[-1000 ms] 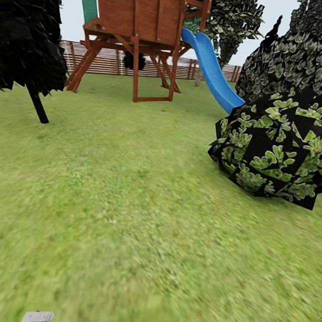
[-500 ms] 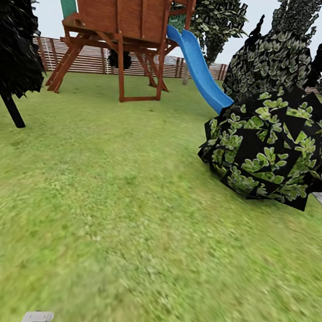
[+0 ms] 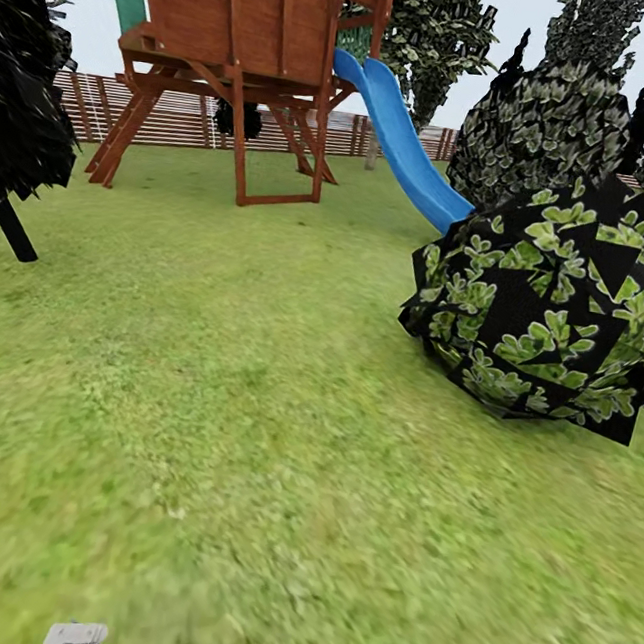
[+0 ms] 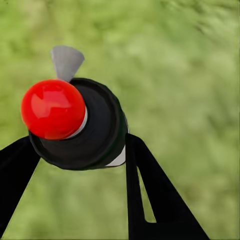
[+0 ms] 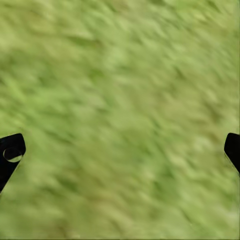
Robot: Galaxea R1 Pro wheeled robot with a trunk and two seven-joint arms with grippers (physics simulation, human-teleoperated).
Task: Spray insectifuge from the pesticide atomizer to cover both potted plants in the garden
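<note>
The garden is a wide green lawn (image 3: 248, 434), blurred and patchy close to the robot, closed at the back by a brown slatted fence (image 3: 186, 114). Taking the wooden play tower (image 3: 236, 39) as landmark: it stands on the lawn in front of the fence, a blue slide (image 3: 403, 151) runs down from its right side, a big round dark bush (image 3: 550, 310) with green leaf patches sits at the foot of the slide, tall leafy trees (image 3: 558, 119) rise behind that bush, and a dark tree (image 3: 20, 114) stands to the tower's left. The left gripper (image 4: 80, 150) has its jaws pinching the pesticide atomizer (image 4: 75, 125), a dark round body with a red cap and grey nozzle, held over grass. The right gripper (image 5: 120, 150) has its jaws spread wide over bare grass.
</note>
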